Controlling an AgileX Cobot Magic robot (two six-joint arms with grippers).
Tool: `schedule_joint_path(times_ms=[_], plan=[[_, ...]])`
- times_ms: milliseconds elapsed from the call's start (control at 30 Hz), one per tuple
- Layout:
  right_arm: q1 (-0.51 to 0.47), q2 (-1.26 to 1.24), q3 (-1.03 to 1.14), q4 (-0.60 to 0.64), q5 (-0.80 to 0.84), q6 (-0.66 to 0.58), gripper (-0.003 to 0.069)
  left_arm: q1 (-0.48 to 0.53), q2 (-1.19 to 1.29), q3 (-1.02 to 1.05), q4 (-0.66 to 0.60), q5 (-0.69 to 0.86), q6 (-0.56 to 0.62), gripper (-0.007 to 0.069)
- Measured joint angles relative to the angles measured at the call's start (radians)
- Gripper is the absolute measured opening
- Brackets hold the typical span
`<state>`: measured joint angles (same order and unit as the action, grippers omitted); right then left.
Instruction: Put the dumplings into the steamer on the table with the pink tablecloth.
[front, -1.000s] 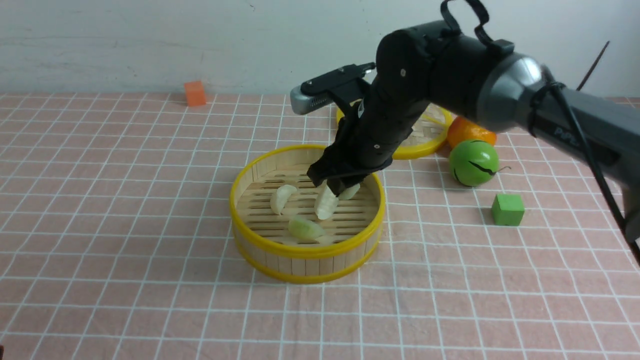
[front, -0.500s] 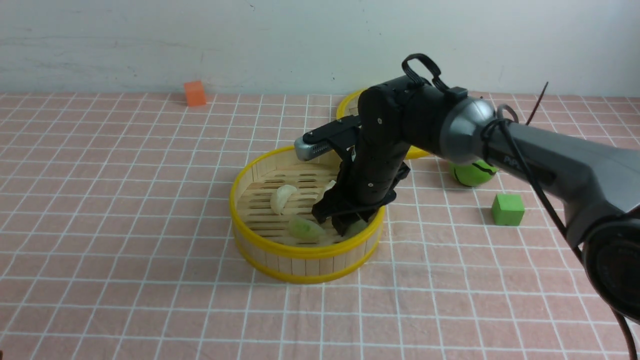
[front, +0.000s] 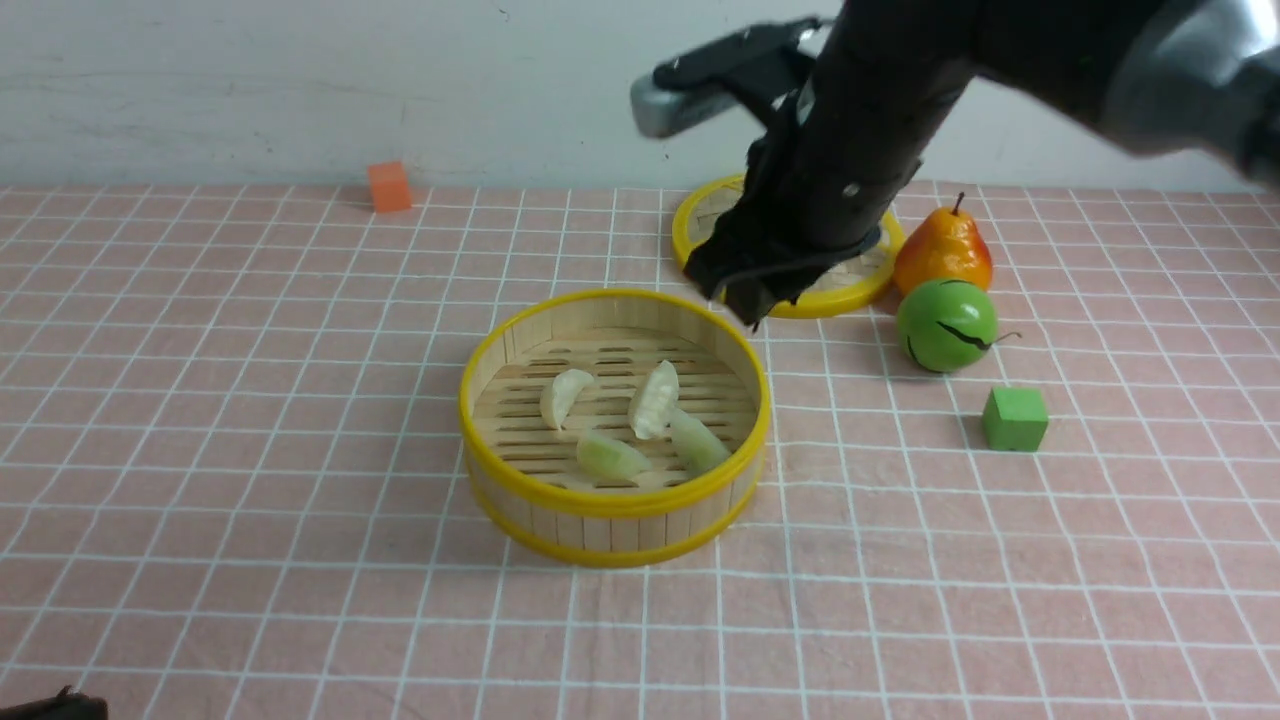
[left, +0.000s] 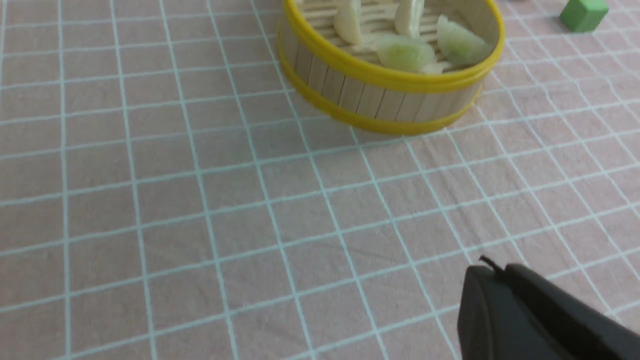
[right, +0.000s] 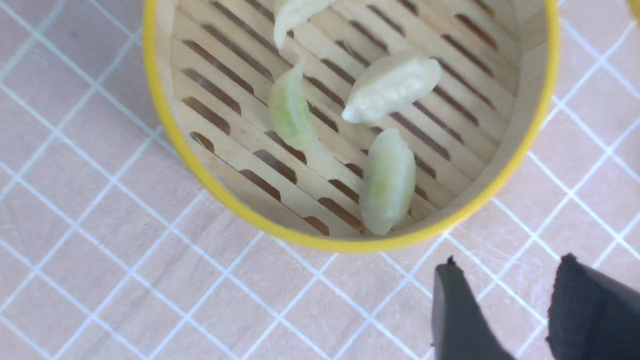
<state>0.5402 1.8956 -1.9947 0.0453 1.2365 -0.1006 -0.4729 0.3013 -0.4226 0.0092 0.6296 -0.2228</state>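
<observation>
1. The four dumplings (front: 655, 398) all lie on the slatted floor of the steamer (front: 612, 503). Seen from the front, one is at 10 o'clock, one just past centre toward 1 o'clock, one at 6 o'clock and one at 4 o'clock. The 1 and 4 o'clock ones touch or nearly touch.
2. The steamer stands on the pink tablecloth (front: 250, 400) that covers the table (front: 1100, 600), near the middle.
3. The right gripper (front: 745, 295) hangs in the air at 1 o'clock from the steamer, off its rim. Its jaws stand apart and nothing is between them.
4. Behind that gripper lies a yellow-rimmed lid (front: 835, 300), also at 1 o'clock.
5. A pear (front: 945, 250) and a green fruit (front: 947, 325) sit at 2 o'clock, touching. A green cube (front: 1015, 418) is at 3 o'clock and an orange cube (front: 389, 186) far off at 11 o'clock.
6. The left gripper (left: 495, 280) hangs in the air over the cloth, well apart from the steamer, jaws together and empty.
</observation>
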Motion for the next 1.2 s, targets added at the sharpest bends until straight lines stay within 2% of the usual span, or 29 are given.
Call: schedule_joint_path(times_ms=[100,233,333,400,533,700,967,1200], plan=[[0.000,-0.132,0.085,-0.001,0.005,0.000,0.0097,0.000,-0.003,0.043,0.000,-0.086,-0.003,0.0020],[0.000,-0.305,0.259,0.001,-0.020,0.000,-0.0013,0.000,-0.003,0.059,0.000,-0.107,-0.004,0.0022],[0.000,-0.422,0.396,0.012,-0.100,0.000,-0.0020,0.000,-0.003,0.061,0.000,-0.104,-0.005,0.0027],[0.000,-0.577,0.580,0.032,-0.249,0.000,-0.0020,0.000,-0.003,0.062,0.000,-0.095,-0.006,0.0030],[0.000,-0.774,0.801,0.053,-0.442,0.000,-0.0020,0.000,-0.003,0.062,0.000,-0.093,-0.006,0.0036],[0.000,-0.940,0.988,0.054,-0.616,0.000,-0.0020,0.000,-0.003,0.062,0.000,-0.093,-0.006,0.0038],[0.000,-1.029,1.117,0.057,-0.644,0.000,-0.0017,0.000,-0.003,0.062,0.000,-0.093,-0.006,0.0043],[0.000,-1.026,1.131,0.057,-0.606,0.000,-0.0014,0.000,-0.003,0.062,0.000,-0.093,-0.006,0.0052]])
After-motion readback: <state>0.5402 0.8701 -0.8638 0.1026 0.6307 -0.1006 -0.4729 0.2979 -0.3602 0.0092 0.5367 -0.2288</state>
